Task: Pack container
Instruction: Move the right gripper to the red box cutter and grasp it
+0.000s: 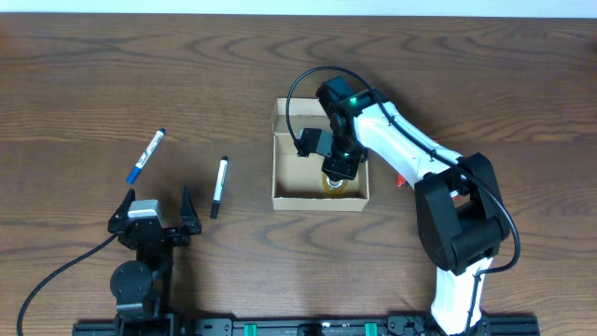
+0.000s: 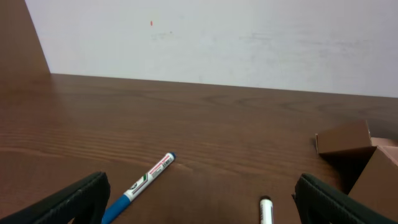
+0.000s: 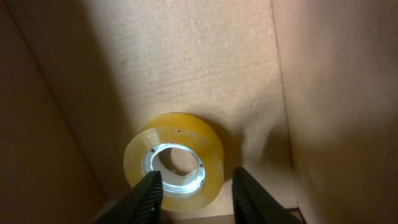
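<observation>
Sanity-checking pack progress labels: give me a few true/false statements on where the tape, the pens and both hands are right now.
1. The tape roll lies flat on the floor of the container. True.
2. Both pens are already packed. False: the blue pen and the black pen lie on the table, left of the container.
3. The right hand is down inside the container, over the tape roll. True.
4. The left hand grips the blue pen. False: it is open and empty, with both pens lying ahead of it.
</observation>
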Available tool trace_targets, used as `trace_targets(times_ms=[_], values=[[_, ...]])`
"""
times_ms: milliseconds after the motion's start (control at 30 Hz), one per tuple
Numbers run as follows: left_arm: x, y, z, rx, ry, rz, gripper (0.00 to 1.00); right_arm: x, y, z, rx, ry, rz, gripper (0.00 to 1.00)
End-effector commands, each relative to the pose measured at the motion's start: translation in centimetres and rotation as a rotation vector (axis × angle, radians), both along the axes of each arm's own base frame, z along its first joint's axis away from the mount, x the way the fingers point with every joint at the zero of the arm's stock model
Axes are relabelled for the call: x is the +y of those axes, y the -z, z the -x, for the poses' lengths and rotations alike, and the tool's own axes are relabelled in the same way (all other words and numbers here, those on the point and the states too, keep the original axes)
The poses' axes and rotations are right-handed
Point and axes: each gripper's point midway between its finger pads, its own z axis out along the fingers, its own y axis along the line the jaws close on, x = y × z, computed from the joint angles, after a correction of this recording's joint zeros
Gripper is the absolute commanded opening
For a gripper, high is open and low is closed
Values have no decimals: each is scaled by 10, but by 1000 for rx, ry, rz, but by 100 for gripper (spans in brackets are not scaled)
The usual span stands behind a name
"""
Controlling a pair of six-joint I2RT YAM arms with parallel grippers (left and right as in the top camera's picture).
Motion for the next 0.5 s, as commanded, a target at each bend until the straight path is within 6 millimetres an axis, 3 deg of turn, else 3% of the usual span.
trace_targets(times_ms=[0, 100, 200, 300, 333, 400, 467], values=[[0, 17, 2, 59, -1, 14, 95, 6, -10, -3, -14, 39, -23, 32], [0, 17, 2, 59, -1, 14, 95, 8, -37, -15, -85, 82, -53, 31], [0, 17, 2, 59, -1, 14, 95, 9, -86, -33, -199, 148, -124, 32], [0, 17, 2, 59, -2, 13, 95, -3, -155, -61, -366, 336, -242, 39], [0, 17, 2, 59, -2, 14, 95, -14, -180, -73, -431, 444, -290, 45], [0, 17, 2, 59, -2, 14, 95, -44, -218, -94, -543, 657, -358, 42], [0, 17, 2, 59, -2, 14, 95, -94, -249, -114, -654, 944, -406, 39]])
